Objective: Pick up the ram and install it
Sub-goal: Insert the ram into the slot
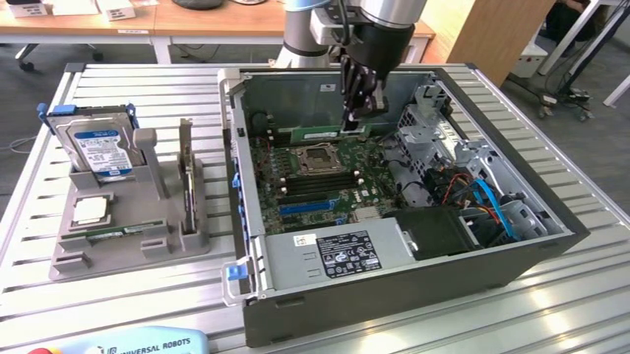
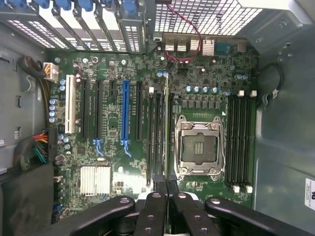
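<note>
Exterior view high, oblique, whole case (image 1: 394,295); wrist view close, straight down; both share motherboard (image 1: 359,193).

one computer case (image 1: 394,287), one hard drive (image 1: 99,147), one ram (image 1: 325,133) held

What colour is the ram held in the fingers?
Green; the ram shows best in the exterior view.

A slatted metal table (image 1: 128,310) stands before wooden desks (image 1: 197,18), over what seems a grey floor (image 1: 600,140).
</note>
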Controlling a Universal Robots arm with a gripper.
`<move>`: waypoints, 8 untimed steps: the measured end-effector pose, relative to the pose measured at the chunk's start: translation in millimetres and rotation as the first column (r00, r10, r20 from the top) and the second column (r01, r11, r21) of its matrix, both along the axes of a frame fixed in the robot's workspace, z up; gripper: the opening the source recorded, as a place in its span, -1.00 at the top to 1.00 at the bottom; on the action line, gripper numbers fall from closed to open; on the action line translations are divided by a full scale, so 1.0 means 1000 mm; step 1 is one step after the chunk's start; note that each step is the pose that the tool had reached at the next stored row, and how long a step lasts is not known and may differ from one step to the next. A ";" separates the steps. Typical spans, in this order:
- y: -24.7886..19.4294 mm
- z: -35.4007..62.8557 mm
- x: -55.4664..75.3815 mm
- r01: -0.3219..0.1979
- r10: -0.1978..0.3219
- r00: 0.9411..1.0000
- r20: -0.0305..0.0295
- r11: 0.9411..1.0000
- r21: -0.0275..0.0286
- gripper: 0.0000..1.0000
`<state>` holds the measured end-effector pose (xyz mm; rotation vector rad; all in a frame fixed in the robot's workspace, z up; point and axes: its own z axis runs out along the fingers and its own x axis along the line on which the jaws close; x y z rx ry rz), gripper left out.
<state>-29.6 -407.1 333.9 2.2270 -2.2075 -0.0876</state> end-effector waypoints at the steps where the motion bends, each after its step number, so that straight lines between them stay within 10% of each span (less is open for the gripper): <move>1: 0.0000 -0.0010 0.000 0.001 -0.001 1.000 0.000 1.000 0.000 0.76; 8: 0.0000 -0.0075 0.000 0.004 -0.004 1.000 0.000 1.000 0.000 0.76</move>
